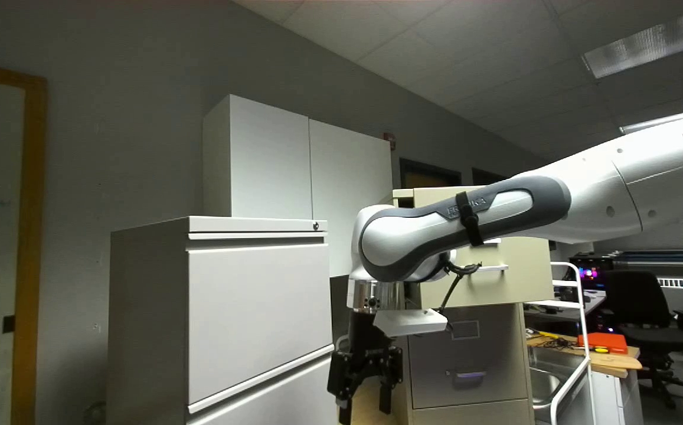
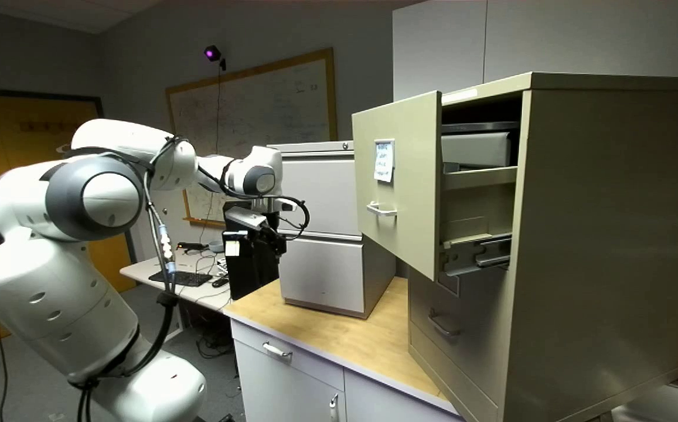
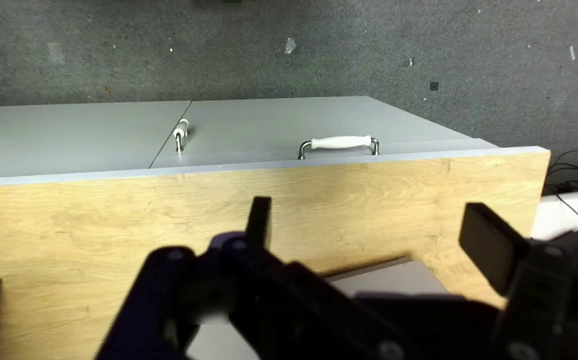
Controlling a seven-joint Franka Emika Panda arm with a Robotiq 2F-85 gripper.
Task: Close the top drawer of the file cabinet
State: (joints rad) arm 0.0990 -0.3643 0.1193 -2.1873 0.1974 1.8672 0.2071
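Closing the top drawer [image 2: 412, 187] is all left to do, as I judge it; this looks like the approach, before any push. My hand [image 3: 374, 232] points down over the wooden surface [image 2: 385, 346], fingers spread wide with nothing between them, away from the drawer. The next move calls, I think, for bringing the hand round to the drawer's flat face and pressing it straight back until it sits flush. The drawer juts partway out at the top of the narrow file cabinet [image 2: 608, 234], above a darker lower drawer [image 1: 468, 354]. Its front is plain, pale beige, with a small white handle [image 2: 381, 210] and, higher up, a note [image 2: 384, 161] too small to read. Its open side shows a metal slide [image 2: 467, 256] and a grey box [image 2: 475, 149] inside.
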